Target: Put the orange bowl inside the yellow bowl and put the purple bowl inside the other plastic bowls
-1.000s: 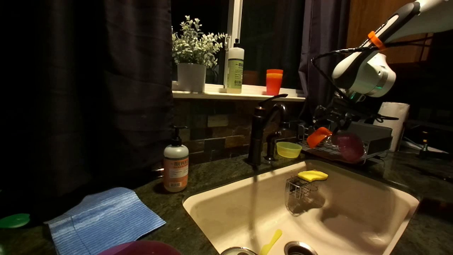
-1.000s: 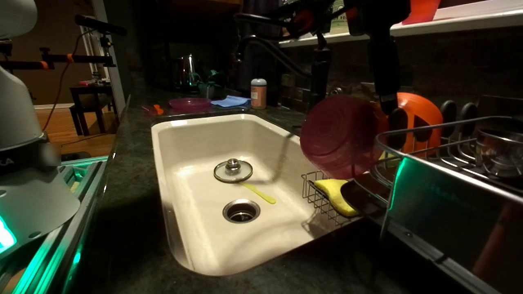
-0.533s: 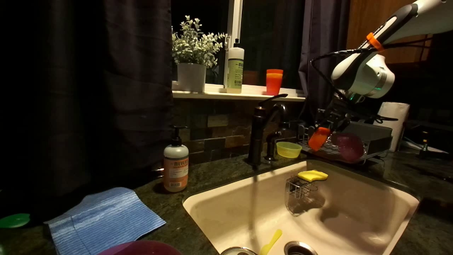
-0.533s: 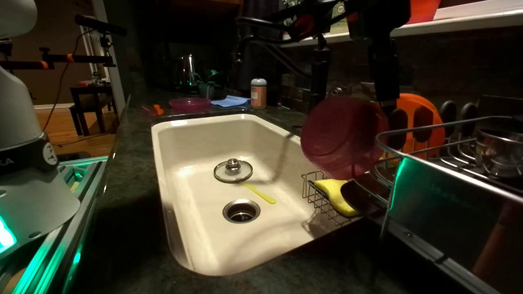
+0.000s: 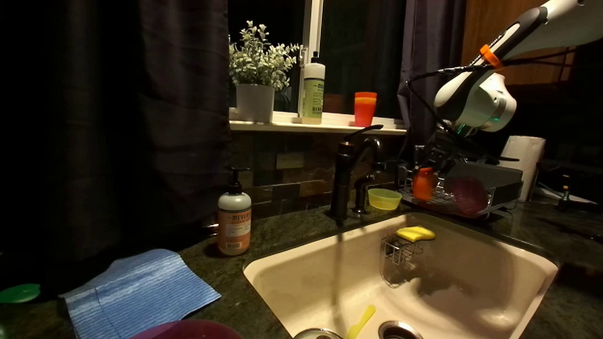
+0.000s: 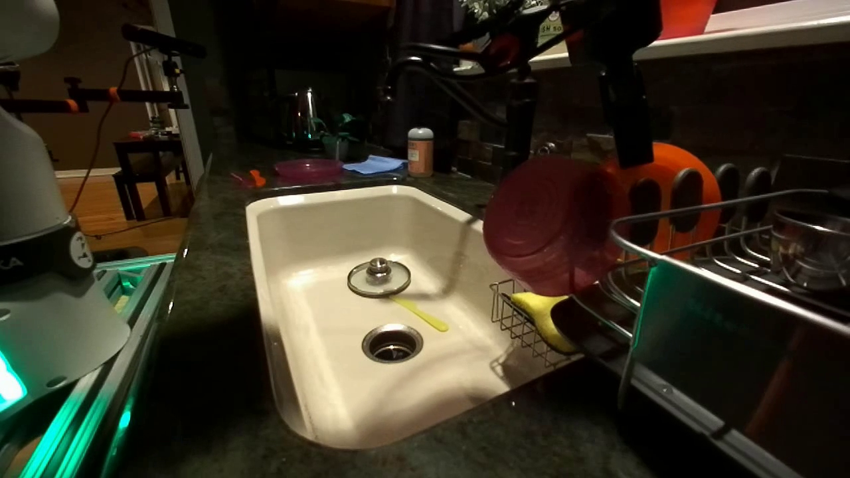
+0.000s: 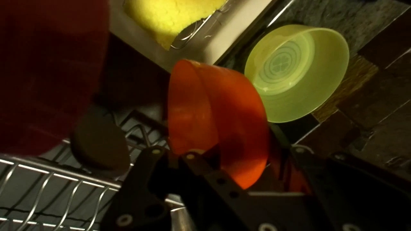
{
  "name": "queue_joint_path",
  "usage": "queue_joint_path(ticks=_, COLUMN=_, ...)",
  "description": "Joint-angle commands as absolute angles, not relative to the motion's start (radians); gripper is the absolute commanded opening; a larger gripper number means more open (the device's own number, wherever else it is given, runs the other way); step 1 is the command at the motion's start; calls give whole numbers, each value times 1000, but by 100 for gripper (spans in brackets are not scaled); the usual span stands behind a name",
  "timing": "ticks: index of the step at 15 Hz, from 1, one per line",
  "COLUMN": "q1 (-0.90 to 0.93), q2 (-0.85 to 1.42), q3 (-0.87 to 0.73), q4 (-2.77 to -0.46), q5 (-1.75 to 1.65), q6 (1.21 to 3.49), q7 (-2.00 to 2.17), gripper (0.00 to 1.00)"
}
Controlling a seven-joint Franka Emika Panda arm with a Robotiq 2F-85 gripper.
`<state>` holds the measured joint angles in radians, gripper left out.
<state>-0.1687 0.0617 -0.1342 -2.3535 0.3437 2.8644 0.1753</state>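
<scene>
Gripper [image 7: 247, 146]: we see its jaws apart, orange bowl [image 7: 231, 112] between; contact we cannot tell | yellow bowl [image 5: 385, 200]: upright beside faucet [image 5: 341, 188] | purple bowl [image 6: 551, 226]: tilted at dish rack [image 6: 717, 345]

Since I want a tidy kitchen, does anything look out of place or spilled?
Perhaps: the round, metal-knobbed glass lid and the slim yellow plastic utensil lie loose in the cream-coloured sink, as if left behind. I see no spill.

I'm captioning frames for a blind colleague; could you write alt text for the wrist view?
A tilted orange bowl fills the middle, black jaws overlapping its lower part, grip unclear. Upper right sits a yellow bowl; a yellow sponge is at the top, the purple bowl upper left, a wire rack lower left.
</scene>
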Motion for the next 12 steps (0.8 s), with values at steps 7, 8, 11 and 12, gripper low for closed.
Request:
queue_joint_path(ticks=7, q1=-180, q2=76, q3=-136, q4=-2363, q5=364, q6=2982, q7=171, gripper=5)
queue_joint_path(ticks=8, q1=-180, q2=75, q3=-135, q4=-2364, q5=363, q6=2984, q7=173, gripper=5)
queue_joint_path(ticks=11, q1=-178, q2=68, q3=-126, q4=-2365, q5=373, q6=2983, q7=181, gripper=4)
queue_joint_path(ticks=12, q1=-177, q2=65, q3=-122, q4=-2366, q5=382, q6=2981, q7=181, gripper=3)
